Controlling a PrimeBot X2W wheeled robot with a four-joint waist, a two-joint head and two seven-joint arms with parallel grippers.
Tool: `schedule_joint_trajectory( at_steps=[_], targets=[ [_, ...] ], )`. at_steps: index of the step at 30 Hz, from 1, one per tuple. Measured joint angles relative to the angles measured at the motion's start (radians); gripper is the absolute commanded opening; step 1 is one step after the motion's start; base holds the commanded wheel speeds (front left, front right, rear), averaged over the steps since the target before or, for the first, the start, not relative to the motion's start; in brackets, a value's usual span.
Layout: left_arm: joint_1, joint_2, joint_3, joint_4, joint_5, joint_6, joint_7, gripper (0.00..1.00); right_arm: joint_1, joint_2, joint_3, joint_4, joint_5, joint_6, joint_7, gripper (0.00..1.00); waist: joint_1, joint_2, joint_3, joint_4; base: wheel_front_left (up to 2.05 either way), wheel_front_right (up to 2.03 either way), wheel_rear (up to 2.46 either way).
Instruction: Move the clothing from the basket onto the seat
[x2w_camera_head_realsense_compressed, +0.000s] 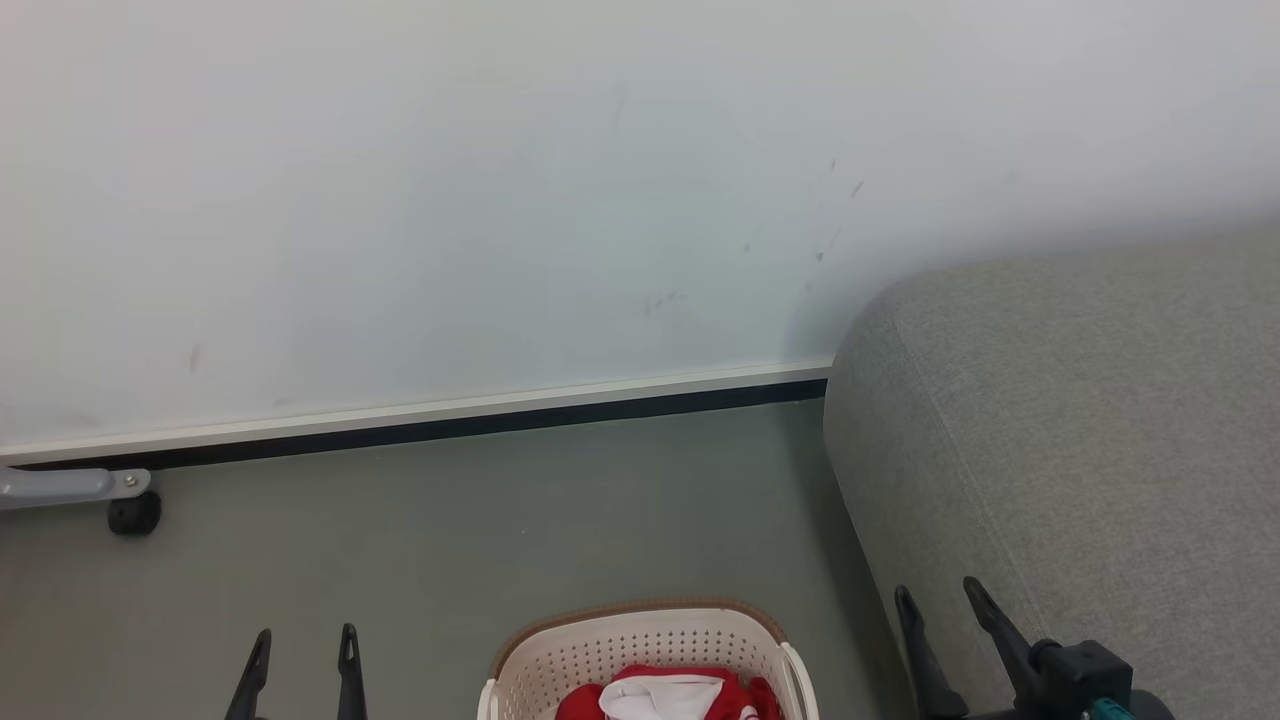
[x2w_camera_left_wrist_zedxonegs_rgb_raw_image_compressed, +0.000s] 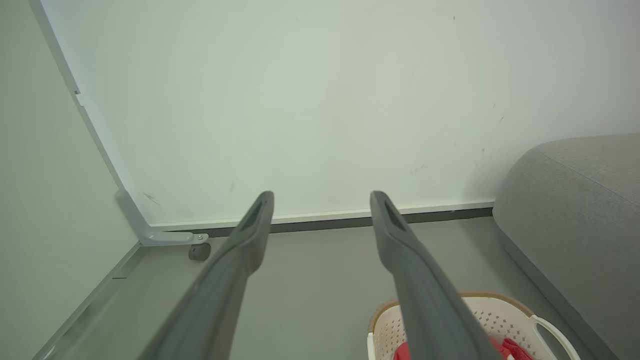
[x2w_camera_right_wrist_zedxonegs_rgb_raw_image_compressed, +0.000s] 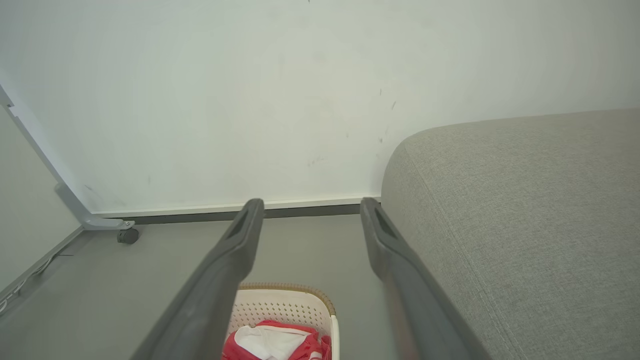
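As far as can be told, no grab yet. Got the red-and-white clothing (x2w_camera_head_realsense_compressed: 660, 695) bunched up inside the cream basket (x2w_camera_head_realsense_compressed: 600, 650), down on the grey floor (x2w_camera_head_realsense_compressed: 450, 540) just left of the big grey seat (x2w_camera_head_realsense_compressed: 1080, 450). Left gripper (x2w_camera_head_realsense_compressed: 305, 633): spread wide, holding nothing, over bare floor left of the basket. Same deal for the right gripper (x2w_camera_head_realsense_compressed: 938, 588), gaping and empty, overlapping the seat's front edge in the head view. Also spotted a little black caster (x2w_camera_head_realsense_compressed: 134, 513) by the white wall (x2w_camera_head_realsense_compressed: 500, 200).

Perforated plastic basket (x2w_camera_head_realsense_compressed: 640, 645), soft cloth clothing (x2w_camera_head_realsense_compressed: 665, 697), matt woven-fabric seat (x2w_camera_head_realsense_compressed: 1080, 450), smooth matt floor (x2w_camera_head_realsense_compressed: 450, 560)
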Motion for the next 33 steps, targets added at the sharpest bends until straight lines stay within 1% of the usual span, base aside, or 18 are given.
schedule_joint_trajectory(
  at_steps=[5,15,17,33],
  targets=[
    [0.006,0.000,-0.002,-0.002,0.036,0.000,-0.015,1.00,0.002,-0.005,0.014,-0.001,-0.050,-0.008,-0.013,1.00,0.0000,-0.0001,-0.002,-0.003,0.00,0.00,0.00],
    [0.013,-0.002,-0.001,0.003,0.036,-0.002,-0.015,1.00,0.002,-0.005,0.010,-0.001,-0.050,-0.007,-0.013,1.00,0.0000,0.0000,0.003,-0.003,0.00,0.00,0.00],
    [0.013,-0.004,0.000,0.004,0.035,-0.009,-0.015,1.00,0.002,-0.005,0.010,-0.001,-0.051,-0.007,-0.013,1.00,0.0000,0.0000,0.004,-0.003,0.00,0.00,0.00],
    [0.013,-0.009,0.006,0.002,0.035,-0.010,-0.015,1.00,0.005,-0.004,0.000,-0.009,-0.055,-0.002,-0.013,1.00,0.0000,0.0000,0.026,-0.007,0.00,0.00,0.00]
  ],
)
